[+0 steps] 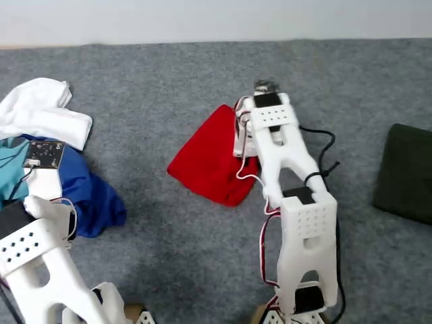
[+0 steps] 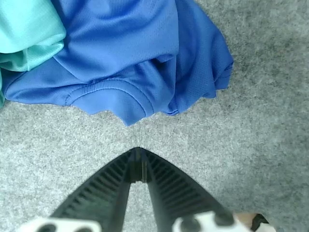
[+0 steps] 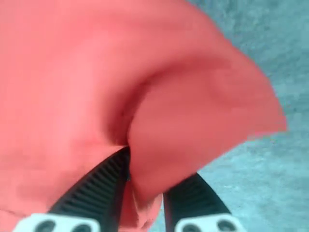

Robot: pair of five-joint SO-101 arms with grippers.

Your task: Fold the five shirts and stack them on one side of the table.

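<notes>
Pinching a fold of the red soft-fabric shirt (image 3: 145, 72), the right gripper (image 3: 147, 176) has its ribbed black jaws pressed onto cloth, with only a narrow cloth-filled gap between them. The bite looks shallow and close to one edge of the garment. In the high view the red shirt (image 1: 210, 160) lies folded in a flat packet near mid-table on the grey felt-like table cover (image 1: 169, 270), its right edge under that arm's wrist. Risk 1: a thin pinch slips when the arm lifts or drags, and the cloth falls crumpled. Risk 2: the jaws may hold two layers rather than one, so a pull would carry the whole packet instead of opening it flat. Risk 3: the cover probably grips fabric, so a drag could roll the hem under. Risk 4: the loose red-and-white cable (image 1: 251, 177) beside the shirt could snag it. The left gripper (image 2: 138, 162) has its jaws meeting tip to tip with nothing between them. It sits over bare cover just beside the collar edge of the crumpled blue mesh shirt (image 2: 135, 53), which lies against a pale teal shirt (image 2: 24, 34). Nothing pins the red shirt's far side, so a one-handed fold is likely to skew. A crumpled white shirt (image 1: 42, 111) lies at the far end of that left heap. A dark green folded cloth (image 1: 405, 172) lies well apart at the right edge, presumably the stack side.
</notes>
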